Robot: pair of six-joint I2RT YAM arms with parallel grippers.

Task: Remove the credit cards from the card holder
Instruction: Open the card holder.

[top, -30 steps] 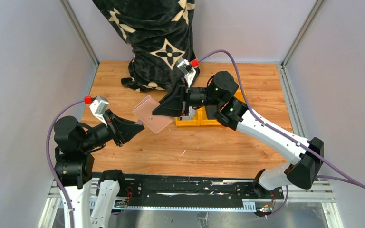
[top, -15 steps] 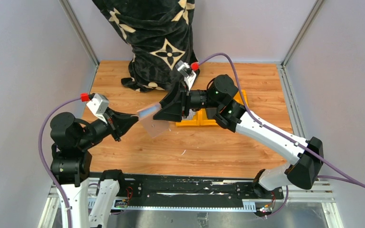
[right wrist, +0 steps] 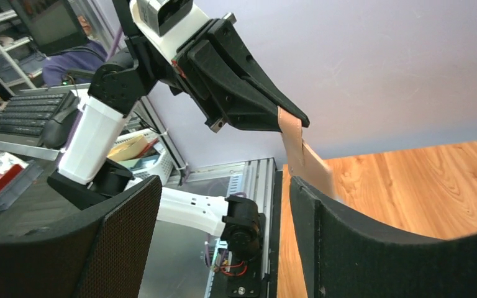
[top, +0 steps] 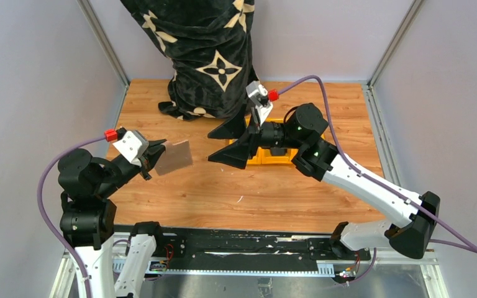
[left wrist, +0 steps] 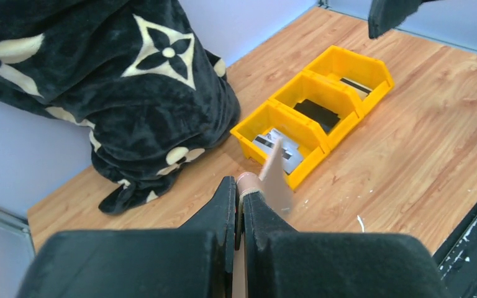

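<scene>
Your table [top: 273,186] is a wood-grain board, the grain running left to right, closed in by pale walls on the left, far and right sides. Its near edge meets a black rail [top: 223,245].

A little right of centre, in the far half, you have a yellow bin [left wrist: 376,90] sitting flat on the wood, its three compartments in a row. The left wrist view shows it best.

At the far edge, left of centre, a black blanket [top: 205,49] with cream flower shapes hangs down. Its hem pools on the boards near the bin's end, with bare wood between them.

You'll find a few small white scraps [top: 240,199] on open wood on your side of the bin.
</scene>
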